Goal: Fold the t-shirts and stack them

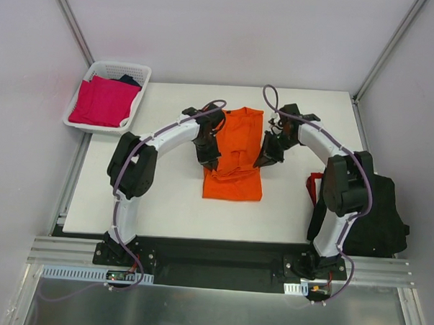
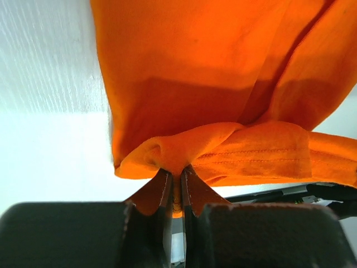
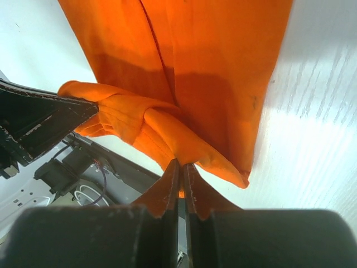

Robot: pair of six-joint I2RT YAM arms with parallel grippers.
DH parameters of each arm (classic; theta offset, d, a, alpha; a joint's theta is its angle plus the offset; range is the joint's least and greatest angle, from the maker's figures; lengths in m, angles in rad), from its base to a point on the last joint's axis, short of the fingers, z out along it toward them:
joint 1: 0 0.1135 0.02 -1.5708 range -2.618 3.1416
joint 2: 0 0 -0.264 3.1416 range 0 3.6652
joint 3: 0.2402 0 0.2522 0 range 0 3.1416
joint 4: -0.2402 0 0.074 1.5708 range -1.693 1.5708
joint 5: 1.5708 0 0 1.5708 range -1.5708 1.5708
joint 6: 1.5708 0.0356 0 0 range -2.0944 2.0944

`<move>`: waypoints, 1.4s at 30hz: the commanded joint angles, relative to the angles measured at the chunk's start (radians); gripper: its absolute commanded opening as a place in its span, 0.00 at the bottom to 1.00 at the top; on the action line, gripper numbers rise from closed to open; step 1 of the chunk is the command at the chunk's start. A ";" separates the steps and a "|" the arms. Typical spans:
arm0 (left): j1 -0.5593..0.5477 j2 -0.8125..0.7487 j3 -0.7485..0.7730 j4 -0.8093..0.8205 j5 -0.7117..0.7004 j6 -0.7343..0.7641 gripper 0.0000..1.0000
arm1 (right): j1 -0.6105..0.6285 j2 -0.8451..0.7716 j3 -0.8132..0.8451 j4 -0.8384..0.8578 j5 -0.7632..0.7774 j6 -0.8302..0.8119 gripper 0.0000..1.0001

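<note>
Left end effector (image 1: 208, 161) and right end effector (image 1: 262, 159) are seen from above at opposite side edges of the orange t-shirt (image 1: 234, 179), which is spread mid-tabletop (image 1: 165, 203). A magenta t-shirt (image 1: 103, 101) is held in the white basket (image 1: 76, 122).

In the left wrist view, the left end effector (image 2: 175, 174) is clamped on a bunched fold of the orange t-shirt (image 2: 195, 84).

In the right wrist view, the right end effector (image 3: 181, 165) is pinched on a rolled hem of the orange t-shirt (image 3: 217, 67).
</note>
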 commanded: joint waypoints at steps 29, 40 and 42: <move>0.048 0.147 0.154 -0.093 0.000 0.110 0.81 | -0.021 0.150 0.136 -0.051 -0.032 -0.075 0.38; 0.052 0.046 0.097 -0.090 0.009 0.073 0.78 | -0.032 0.053 0.074 -0.012 -0.059 -0.050 0.26; 0.042 0.008 0.073 -0.084 0.008 0.067 0.67 | -0.019 0.012 0.010 -0.001 -0.062 -0.043 0.22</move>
